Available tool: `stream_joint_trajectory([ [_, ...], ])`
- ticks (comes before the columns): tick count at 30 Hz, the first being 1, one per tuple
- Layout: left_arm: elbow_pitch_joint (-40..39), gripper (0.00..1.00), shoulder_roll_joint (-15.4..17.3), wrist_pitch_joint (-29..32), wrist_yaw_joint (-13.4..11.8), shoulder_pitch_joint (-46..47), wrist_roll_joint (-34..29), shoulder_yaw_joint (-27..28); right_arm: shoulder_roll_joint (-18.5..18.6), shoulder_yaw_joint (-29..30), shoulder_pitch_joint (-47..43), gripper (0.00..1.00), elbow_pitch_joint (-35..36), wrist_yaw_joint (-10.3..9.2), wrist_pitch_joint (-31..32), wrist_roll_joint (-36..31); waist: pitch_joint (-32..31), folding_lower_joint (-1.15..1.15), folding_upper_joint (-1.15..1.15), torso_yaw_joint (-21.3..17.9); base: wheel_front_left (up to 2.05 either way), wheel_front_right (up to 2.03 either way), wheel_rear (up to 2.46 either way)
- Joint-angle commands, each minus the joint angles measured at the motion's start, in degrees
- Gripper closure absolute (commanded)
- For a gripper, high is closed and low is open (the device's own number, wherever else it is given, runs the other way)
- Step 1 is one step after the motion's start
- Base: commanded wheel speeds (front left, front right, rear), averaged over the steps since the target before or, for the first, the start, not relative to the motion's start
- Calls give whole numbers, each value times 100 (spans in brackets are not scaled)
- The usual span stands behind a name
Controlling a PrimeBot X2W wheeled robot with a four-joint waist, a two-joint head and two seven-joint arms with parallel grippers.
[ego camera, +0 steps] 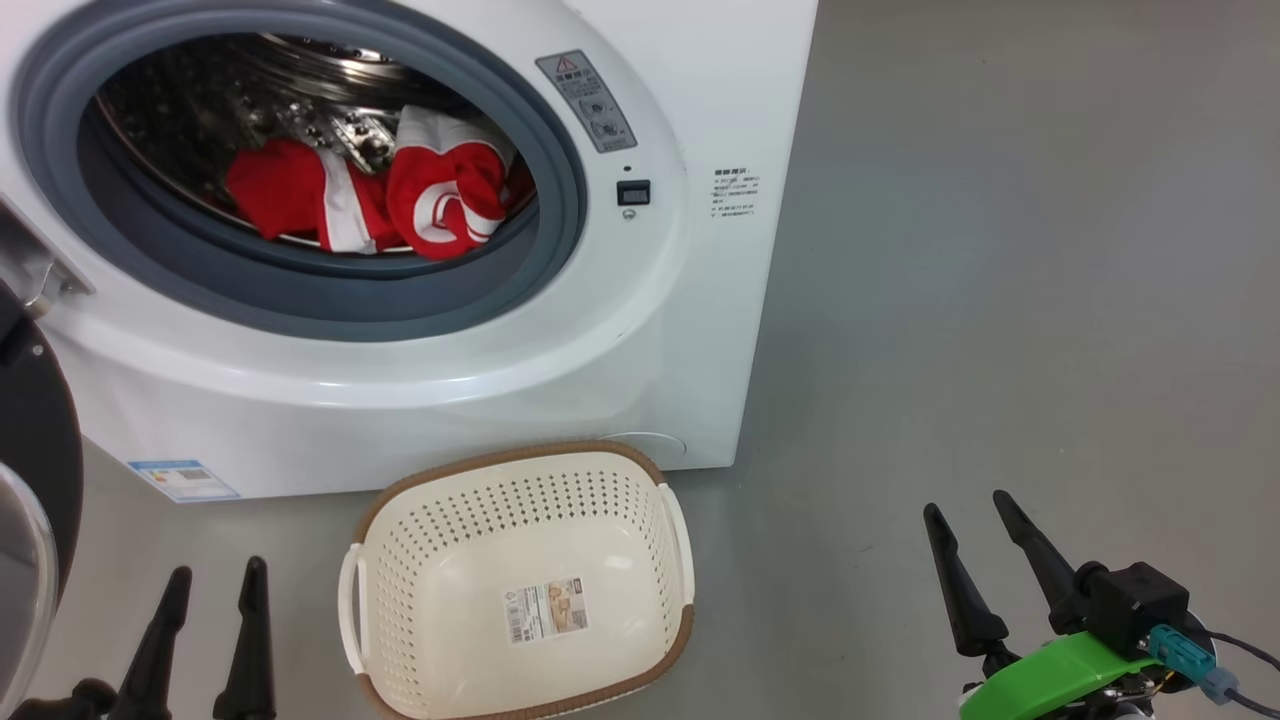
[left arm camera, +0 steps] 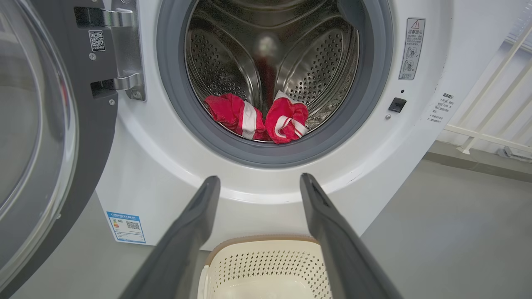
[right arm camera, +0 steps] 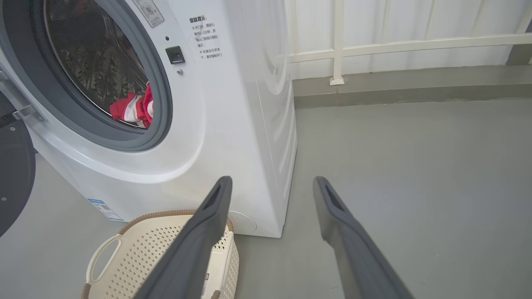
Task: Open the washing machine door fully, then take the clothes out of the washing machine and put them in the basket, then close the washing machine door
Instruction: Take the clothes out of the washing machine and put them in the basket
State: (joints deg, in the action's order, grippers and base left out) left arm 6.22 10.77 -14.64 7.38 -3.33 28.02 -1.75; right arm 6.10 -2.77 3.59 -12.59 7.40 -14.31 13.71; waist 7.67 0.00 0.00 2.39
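Head view: large white front-loading washing machine upper left, its black-rimmed round glass door swung open at the left edge; red white-striped clothes lie inside the steel drum. Cream perforated plastic basket sits lower centre on the grey floor. The left claw and right claw stand spread, holding nothing. Left wrist view: clothes at centre, in the drum. Right wrist view: basket lower left.

A QR sticker on the washing machine door reads 2240462 (warning label too small).
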Motion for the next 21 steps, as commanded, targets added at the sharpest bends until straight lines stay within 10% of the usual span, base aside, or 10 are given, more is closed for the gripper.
stream_joint_trajectory([
  [1, -93, 0, 105, -36, 11, 243, 26, 209, 12, -139, 161, 0, 142, 9, -69, -60, 13, 0, 0, 6, 0, 0, 0],
  [21, 1930, 0, 650, 25, 11, 3612, 551, -1293, -263, -308, 819, 0, 242, 9, -69, -214, 1206, 0, 0, -304, 0, 0, 0],
])
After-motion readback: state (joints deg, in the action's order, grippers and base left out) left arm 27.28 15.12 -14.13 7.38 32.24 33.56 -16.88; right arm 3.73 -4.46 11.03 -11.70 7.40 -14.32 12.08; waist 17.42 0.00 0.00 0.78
